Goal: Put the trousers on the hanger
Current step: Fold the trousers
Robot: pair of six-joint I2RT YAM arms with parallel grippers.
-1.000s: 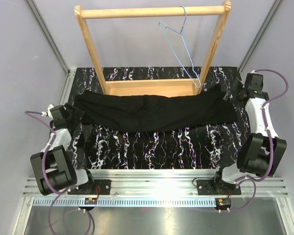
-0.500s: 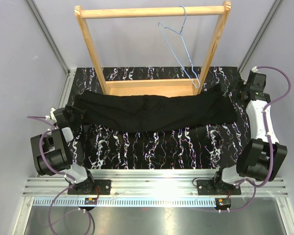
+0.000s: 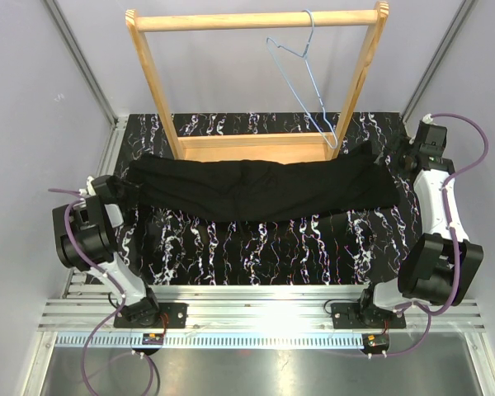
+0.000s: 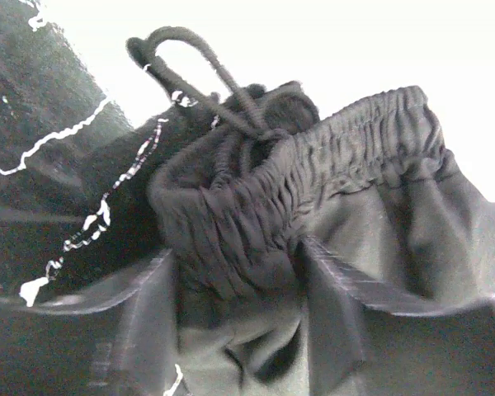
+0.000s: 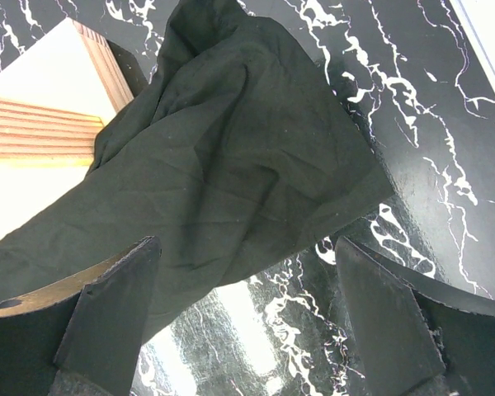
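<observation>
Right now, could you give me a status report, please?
Left tool around trousers waistband, grip unconfirmed. Right tool open over leg end. Hanger on rack, bare, unobstructed.

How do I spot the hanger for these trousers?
Find the big wooden rack at the far side of the table. From the right end of its top bar hangs the hanger, a thin wire triangle with a small hook. It alone is light blue; the rack is pale wood, the trousers black.

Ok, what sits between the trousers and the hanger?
The wooden rack's lower crossbar, in the top view: trousers lie in front of it, the hanger hangs from the top rail.
</observation>
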